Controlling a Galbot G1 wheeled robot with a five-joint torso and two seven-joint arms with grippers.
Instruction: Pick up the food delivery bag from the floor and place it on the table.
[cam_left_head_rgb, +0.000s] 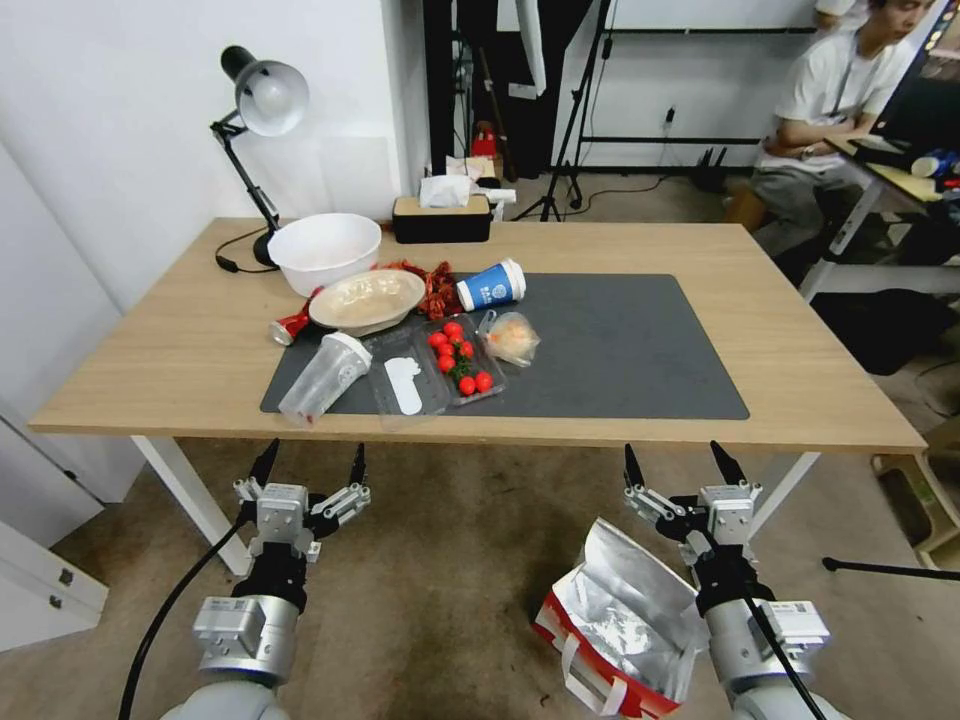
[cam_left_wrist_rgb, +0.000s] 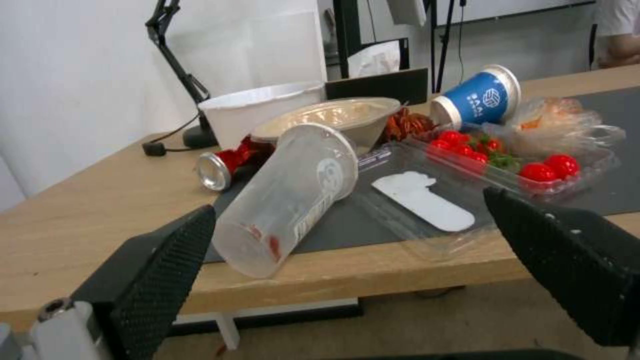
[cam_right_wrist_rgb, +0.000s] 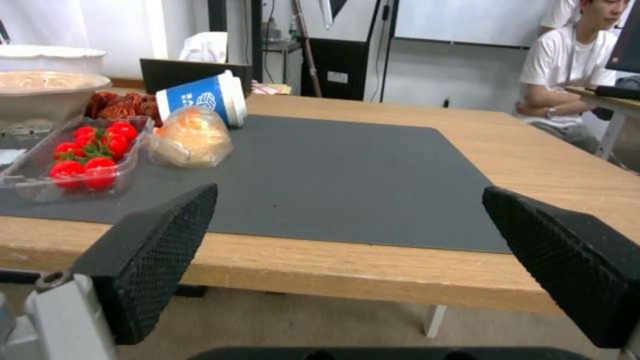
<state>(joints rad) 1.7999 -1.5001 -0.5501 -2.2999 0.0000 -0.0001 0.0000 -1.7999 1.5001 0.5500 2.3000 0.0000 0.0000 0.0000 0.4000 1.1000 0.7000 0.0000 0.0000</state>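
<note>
- The large boxy red-and-white insulated food delivery bag (cam_left_head_rgb: 620, 620) with crinkled silver foil lining and white strap handles sits on the dull grey-brown carpet-like floor (cam_left_head_rgb: 450, 580), in front of the long light-wood table (cam_left_head_rgb: 200, 340) on white legs, below its near edge and toward the right.
- The right gripper (cam_left_head_rgb: 678, 466) hangs well above the bag and to the right of its open foil mouth, short of the table's near edge, its 2 black fingers spread wide with nothing between them.
- The left gripper (cam_left_head_rgb: 310, 466) hovers short of the same near edge, further left, likewise spread and empty.
- Judged step: not yet reaching down to take the bag. A white strap or the stiff red rim looks a surer hold than the slippery foil.
- The bare right half of the dark grey mat (cam_left_head_rgb: 640, 350) on the table looks the safest landing spot, well clear of the clutter.
- The tipped blue paper cup (cam_left_head_rgb: 490, 287) on the mat carries a white logo and small lettering, too small to read.
- The fallen clear plastic cup (cam_left_wrist_rgb: 287, 200) at the table's near edge bears a faint round mark and a printed label, both illegible.
</note>
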